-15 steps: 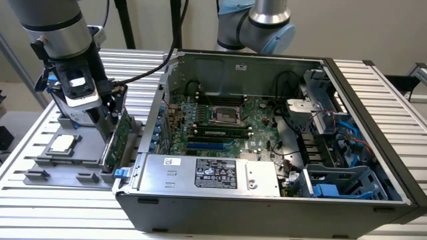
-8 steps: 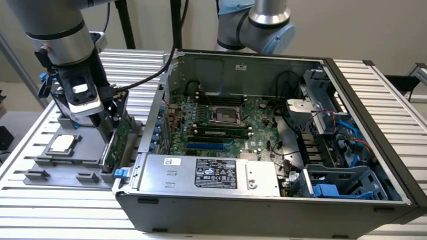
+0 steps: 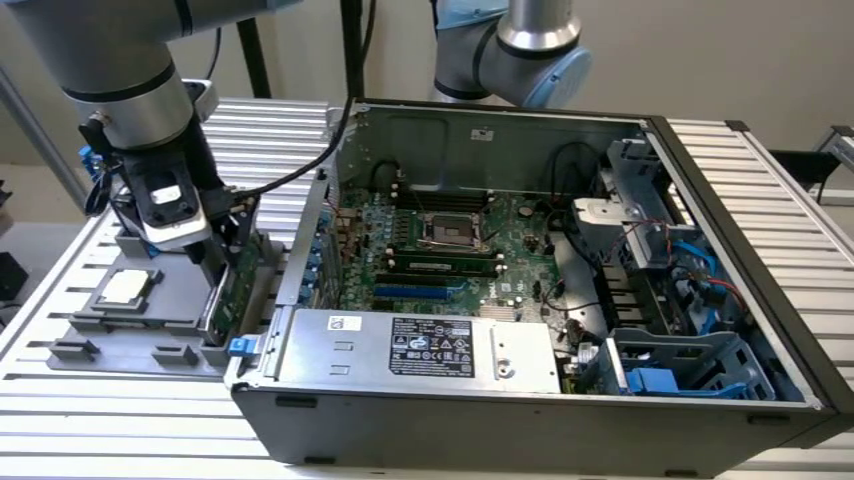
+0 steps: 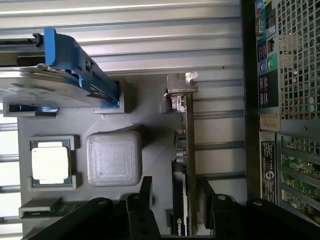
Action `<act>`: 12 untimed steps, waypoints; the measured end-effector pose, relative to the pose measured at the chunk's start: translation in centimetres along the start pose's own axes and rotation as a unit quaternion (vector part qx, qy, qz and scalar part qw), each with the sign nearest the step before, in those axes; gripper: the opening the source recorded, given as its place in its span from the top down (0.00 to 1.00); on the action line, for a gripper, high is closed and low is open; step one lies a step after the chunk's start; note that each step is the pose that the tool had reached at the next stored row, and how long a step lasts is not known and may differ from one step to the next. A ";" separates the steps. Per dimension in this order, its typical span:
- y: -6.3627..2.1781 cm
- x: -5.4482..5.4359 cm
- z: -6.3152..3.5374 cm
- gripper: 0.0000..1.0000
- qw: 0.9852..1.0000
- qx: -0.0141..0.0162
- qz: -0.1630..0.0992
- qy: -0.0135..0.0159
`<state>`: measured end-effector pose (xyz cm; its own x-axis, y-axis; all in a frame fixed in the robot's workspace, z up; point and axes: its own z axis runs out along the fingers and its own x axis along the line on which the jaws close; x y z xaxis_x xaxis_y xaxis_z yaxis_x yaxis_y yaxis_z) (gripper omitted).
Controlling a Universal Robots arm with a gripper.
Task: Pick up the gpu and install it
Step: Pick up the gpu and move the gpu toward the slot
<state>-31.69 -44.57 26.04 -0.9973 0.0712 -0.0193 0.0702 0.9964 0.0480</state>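
Observation:
The gpu (image 4: 184,165) stands on its long edge in a slot of the grey fixture tray (image 4: 150,115), with its silver end bracket (image 4: 180,84) at the far end from the wrist. In the exterior view the gpu (image 3: 235,292) shows its green face just outside the computer case's wall, on the exterior view's left. My gripper (image 4: 176,197) is lowered over the card and open, one finger (image 4: 146,192) on each side of it. The finger (image 4: 205,197) on the case side sits very close to the card. In the exterior view the gripper (image 3: 218,268) hangs right above the card.
The tray also holds a CPU (image 4: 50,165), a grey block (image 4: 114,157), a memory stick (image 4: 42,207) and a hard drive in a blue frame (image 4: 55,85). The open computer case (image 3: 400,350) with its motherboard (image 3: 441,240) lies beside the tray. A second arm (image 3: 514,50) stands behind it.

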 end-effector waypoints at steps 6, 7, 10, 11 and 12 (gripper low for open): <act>-0.27 -0.2 1.09 0.52 1.000 0.000 0.000 0.000; -0.29 -0.2 1.27 0.52 1.000 0.000 0.000 0.000; -0.34 -0.3 1.83 0.52 1.000 0.000 0.000 0.000; -0.35 -0.3 1.96 0.52 1.000 0.000 0.000 0.000; -0.36 -0.3 2.06 0.52 1.000 0.000 0.000 0.000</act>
<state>-31.33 -44.85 23.98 -0.9973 0.0713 -0.0193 0.0703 0.9964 0.0480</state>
